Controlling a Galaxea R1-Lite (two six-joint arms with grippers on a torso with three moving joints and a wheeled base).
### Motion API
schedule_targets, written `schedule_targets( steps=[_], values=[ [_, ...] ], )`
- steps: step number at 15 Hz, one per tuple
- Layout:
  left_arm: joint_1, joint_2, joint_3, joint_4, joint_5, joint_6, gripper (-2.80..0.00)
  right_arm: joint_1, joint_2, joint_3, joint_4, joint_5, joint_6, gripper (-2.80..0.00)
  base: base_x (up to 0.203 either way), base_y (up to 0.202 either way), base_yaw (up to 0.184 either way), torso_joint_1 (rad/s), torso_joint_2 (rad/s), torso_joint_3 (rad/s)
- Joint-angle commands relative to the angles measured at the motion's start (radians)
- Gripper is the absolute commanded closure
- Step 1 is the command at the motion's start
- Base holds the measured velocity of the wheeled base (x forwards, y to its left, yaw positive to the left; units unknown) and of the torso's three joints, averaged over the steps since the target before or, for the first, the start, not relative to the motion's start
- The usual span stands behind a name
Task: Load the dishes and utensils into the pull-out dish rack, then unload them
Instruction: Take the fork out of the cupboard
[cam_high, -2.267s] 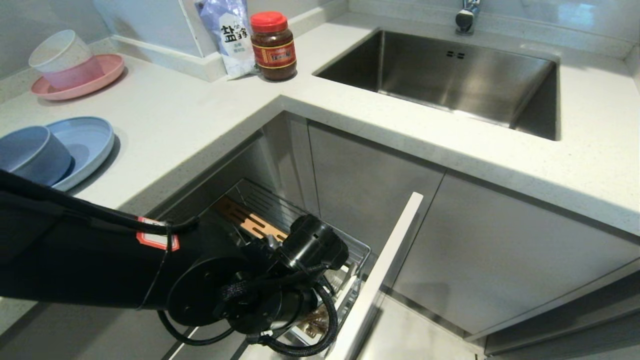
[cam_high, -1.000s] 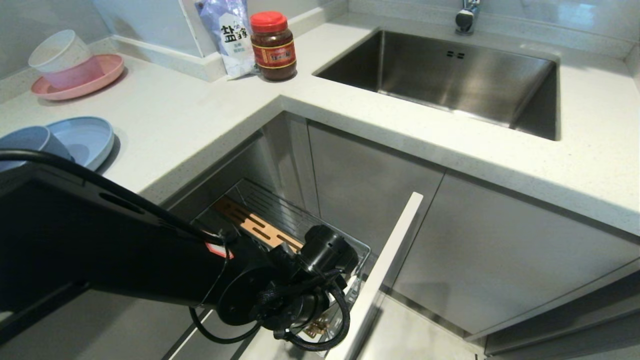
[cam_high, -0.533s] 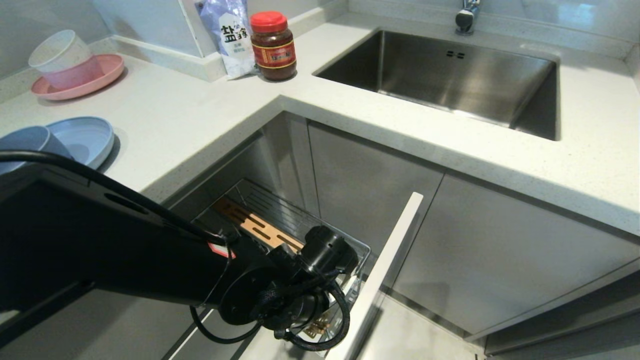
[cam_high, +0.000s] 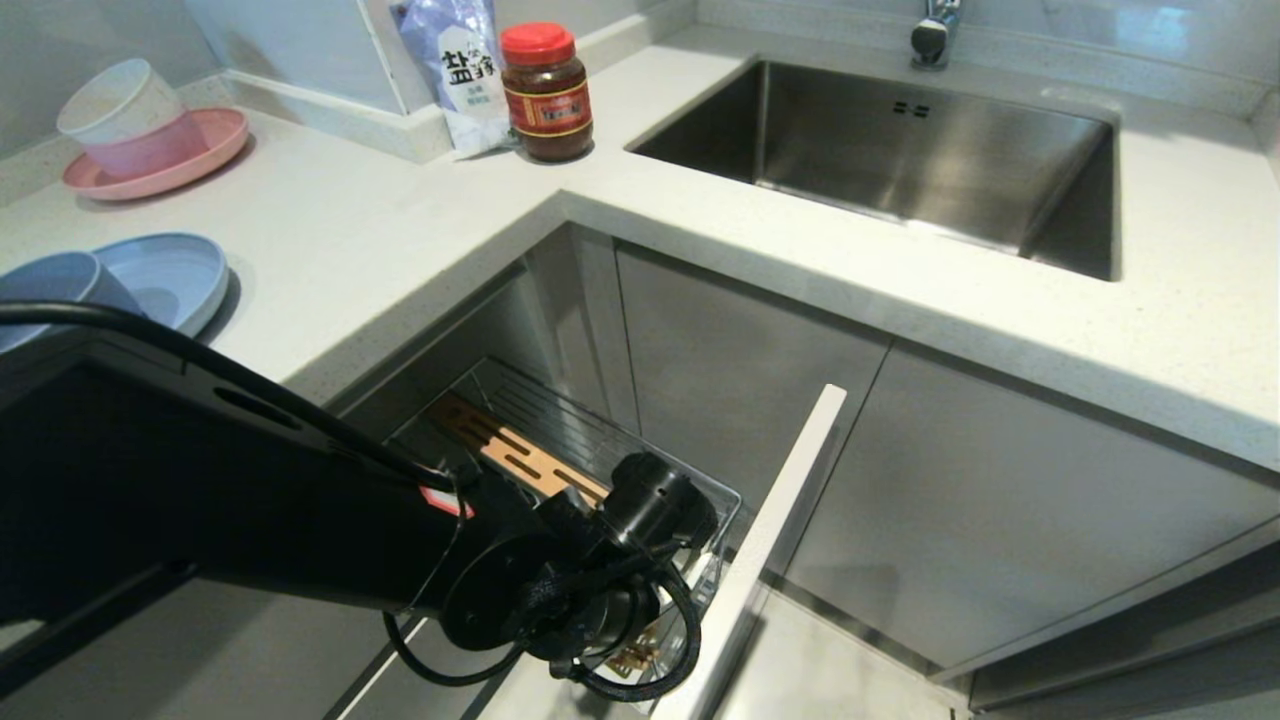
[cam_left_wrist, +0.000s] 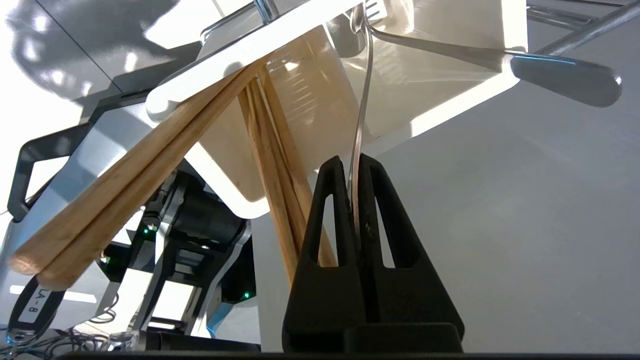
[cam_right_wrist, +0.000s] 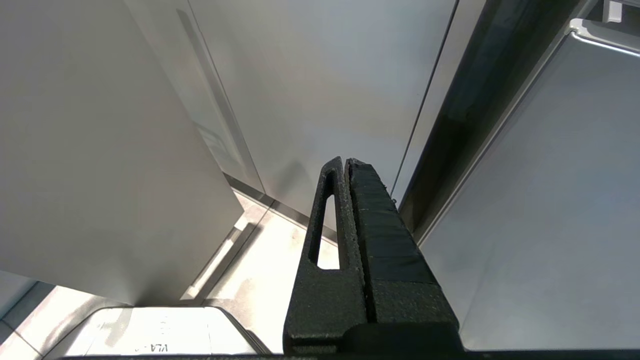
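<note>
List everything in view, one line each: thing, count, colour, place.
plate: 1, light blue, counter at left
bowl: 1, light blue, on that plate, partly behind the left arm
pink plate: 1, counter far left, with stacked white and pink bowls on it
salt bag: 1, blue-white, against the back ledge
sauce jar: 1, red lid, beside the bag
sink: 1, steel, set into the counter
dish rack: 1, chrome wire, pulled out below the counter
cutlery caddy: 1, white, in the rack
chopsticks: several, wooden, standing in the caddy
cutlery: 2 silver handles in the caddy
left gripper: shut on one thin handle
right gripper: shut, by the cabinet fronts
</note>
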Motion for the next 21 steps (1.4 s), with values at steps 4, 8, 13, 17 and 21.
schedule_targets(
  steps=[4, 8, 13, 17, 21],
  values=[
    [-0.002, -0.005, -0.001, 0.002, 0.004, -0.008, 0.0, 0.0, -0.004, 0.002, -0.001, 0.0, 0.0, 0.0, 0.0, 0.0, 0.0, 0.0, 0.0, 0.0],
    [-0.005, -0.086, 0.001, 0.01, 0.006, -0.001, 0.0, 0.0, -0.004, 0.002, -0.001, 0.0, 0.0, 0.0, 0.0, 0.0, 0.0, 0.0, 0.0, 0.0],
    [-0.006, -0.162, 0.002, 0.014, 0.025, 0.029, 0.0, 0.0, -0.004, 0.002, -0.001, 0.0, 0.0, 0.0, 0.0, 0.0, 0.0, 0.0, 0.0, 0.0],
    [-0.016, -0.232, 0.001, 0.043, 0.031, 0.055, 0.0, 0.0, -0.004, 0.002, -0.001, 0.0, 0.0, 0.0, 0.0, 0.0, 0.0, 0.0, 0.0, 0.0],
    [-0.037, -0.296, -0.001, 0.066, 0.044, 0.057, 0.0, 0.0, -0.004, 0.002, -0.001, 0.0, 0.0, 0.0, 0.0, 0.0, 0.0, 0.0, 0.0, 0.0]
  ],
)
